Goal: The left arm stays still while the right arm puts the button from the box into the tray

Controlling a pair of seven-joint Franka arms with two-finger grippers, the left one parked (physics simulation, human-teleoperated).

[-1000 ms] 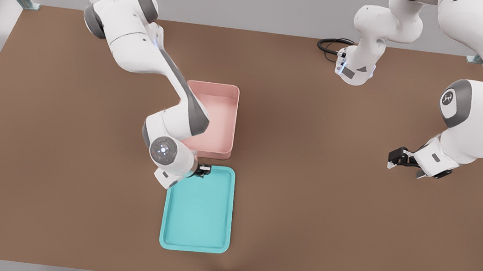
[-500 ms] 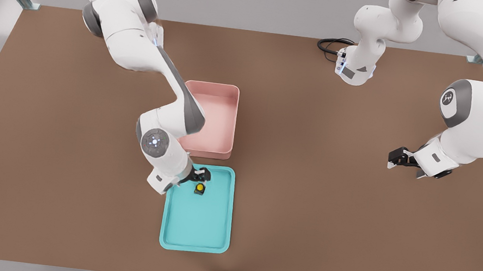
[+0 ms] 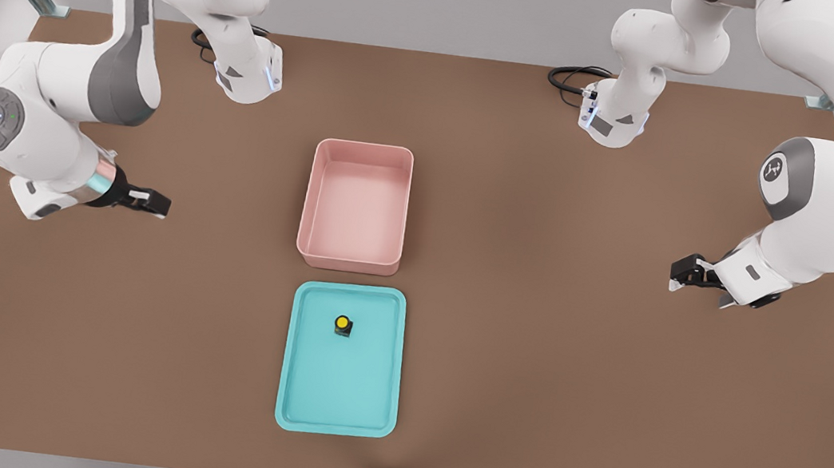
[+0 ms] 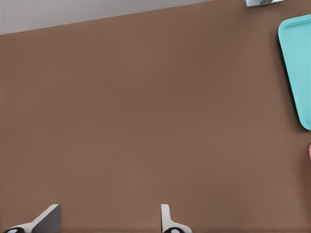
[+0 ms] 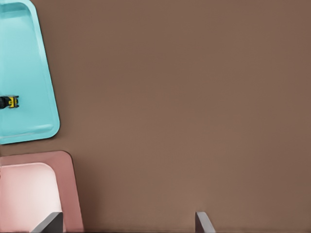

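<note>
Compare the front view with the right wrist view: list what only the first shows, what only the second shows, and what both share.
Only the front view: the right arm itself, its gripper hanging over the table on the front view's left, away from the containers, and the whole box, with nothing inside.
Only the right wrist view: the open fingertips seen close up.
Both: the button standing in the tray, and part of the box.

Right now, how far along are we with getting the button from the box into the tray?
Done, by the look of it: the button sits upright in the tray, and the box looks empty. Nothing is in hand: the gripper is open, off at the front view's left over bare table. Nothing looks left.
</note>
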